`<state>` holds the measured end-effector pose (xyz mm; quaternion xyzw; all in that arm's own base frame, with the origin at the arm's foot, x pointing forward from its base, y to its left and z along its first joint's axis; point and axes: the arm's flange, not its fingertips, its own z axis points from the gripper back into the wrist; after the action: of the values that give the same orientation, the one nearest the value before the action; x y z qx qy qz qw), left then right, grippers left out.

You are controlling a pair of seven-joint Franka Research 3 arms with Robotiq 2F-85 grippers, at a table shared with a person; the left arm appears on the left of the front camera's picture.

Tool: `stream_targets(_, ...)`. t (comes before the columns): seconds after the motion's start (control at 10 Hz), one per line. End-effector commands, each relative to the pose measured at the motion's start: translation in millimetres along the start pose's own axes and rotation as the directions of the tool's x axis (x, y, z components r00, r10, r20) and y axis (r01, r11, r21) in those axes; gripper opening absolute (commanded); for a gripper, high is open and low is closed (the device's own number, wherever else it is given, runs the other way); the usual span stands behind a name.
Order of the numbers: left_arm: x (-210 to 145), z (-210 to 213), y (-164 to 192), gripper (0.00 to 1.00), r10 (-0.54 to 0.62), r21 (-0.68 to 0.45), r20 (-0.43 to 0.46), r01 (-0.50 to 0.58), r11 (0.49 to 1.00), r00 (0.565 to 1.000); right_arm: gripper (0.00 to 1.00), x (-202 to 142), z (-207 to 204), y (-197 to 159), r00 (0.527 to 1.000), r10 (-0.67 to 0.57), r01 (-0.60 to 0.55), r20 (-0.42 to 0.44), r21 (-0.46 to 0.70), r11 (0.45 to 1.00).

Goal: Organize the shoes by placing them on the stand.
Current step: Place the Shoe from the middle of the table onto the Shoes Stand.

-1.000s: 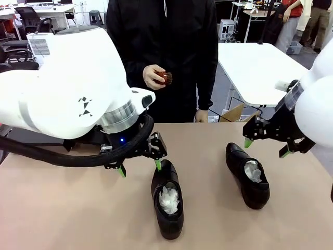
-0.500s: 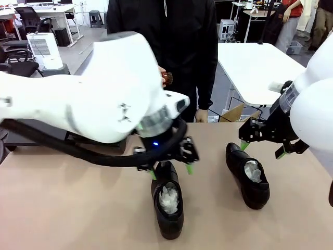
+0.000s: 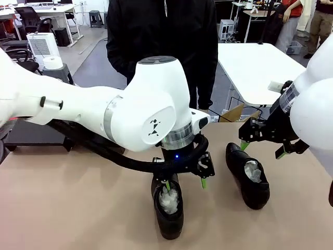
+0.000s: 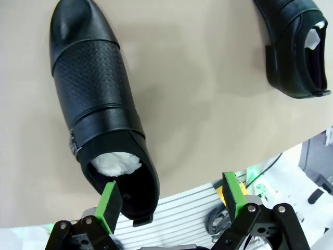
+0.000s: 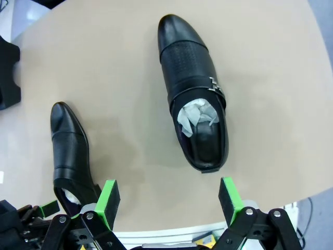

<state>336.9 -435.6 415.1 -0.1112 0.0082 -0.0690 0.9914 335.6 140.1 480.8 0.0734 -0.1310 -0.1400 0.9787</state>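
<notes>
Two glossy black shoes stuffed with white paper lie on the tan table. The near shoe (image 3: 167,211) (image 4: 99,104) (image 5: 70,151) points away from me. My left gripper (image 3: 185,183) (image 4: 171,200) hangs open just over its heel: one green pad (image 4: 109,205) is at the heel opening, the other stands clear of the shoe's side. The second shoe (image 3: 248,176) (image 5: 195,99) (image 4: 296,47) lies to the right. My right gripper (image 3: 263,149) (image 5: 169,200) hovers open above its heel end, holding nothing. The black stand (image 3: 26,138) (image 5: 8,67) sits at the far left, mostly hidden by my left arm.
A person in a black jacket (image 3: 161,41) stands at the far side of the table. Behind on the right are a white table (image 3: 260,67) and a cardboard box (image 3: 234,112). Bare tabletop (image 3: 78,208) stretches left of the near shoe.
My left arm has swung right and rolled, bringing its gripper from left of the near shoe to over its heel. The person's hand is now hidden behind it. The right gripper shifted slightly left.
</notes>
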Motion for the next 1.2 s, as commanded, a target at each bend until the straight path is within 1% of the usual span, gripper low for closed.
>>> stream_targets(0.0, -3, -6, -13, 1.00, 0.014, 0.055, 0.004, -0.014, 0.998, 1.000, 1.00, 1, 1, -1, 1.000, 0.016, -0.016, -0.002, 0.005, 1.000)
stream_targets(0.2, -9, -19, -24, 1.00, 0.088, 0.083, -0.014, -0.086, 0.993, 0.996, 1.00, 1, 1, -1, 1.000, 0.016, -0.016, -0.002, 0.005, 1.000)
stream_targets(0.3, -10, -28, -24, 1.00, 0.114, 0.085, -0.011, -0.112, 0.990, 0.993, 1.00, 1, 1, -1, 1.000, 0.016, -0.016, -0.002, 0.005, 1.000)
stream_targets(0.4, -8, -36, -21, 1.00, 0.143, 0.096, 0.002, -0.142, 0.985, 0.990, 1.00, 1, 1, -1, 1.000, 0.016, -0.016, -0.002, 0.005, 1.000)
stream_targets(0.6, -6, -54, -19, 1.00, 0.194, 0.082, 0.064, -0.199, 0.977, 0.979, 1.00, 1, 1, -1, 1.000, 0.016, -0.016, -0.002, 0.005, 1.000)
stream_targets(0.7, -5, -62, -18, 1.00, 0.190, 0.113, 0.110, -0.202, 0.973, 0.976, 1.00, 1, 1, -1, 1.000, 0.016, -0.016, -0.002, 0.005, 1.000)
stream_targets(0.8, -4, -69, -19, 1.00, 0.173, 0.140, 0.109, -0.188, 0.972, 0.979, 1.00, 1, 1, -1, 1.000, 0.016, -0.016, -0.002, 0.005, 1.000)
stream_targets(1.0, -6, -75, -20, 1.00, 0.139, 0.140, 0.114, -0.155, 0.978, 0.984, 1.00, 1, 1, -1, 1.000, 0.016, -0.016, -0.002, 0.005, 1.000)
stream_targets(1.1, -5, -74, -19, 0.82, 0.135, 0.150, 0.112, -0.151, 0.977, 0.985, 1.00, 1, 1, -1, 1.000, 0.016, -0.016, -0.002, 0.005, 1.000)
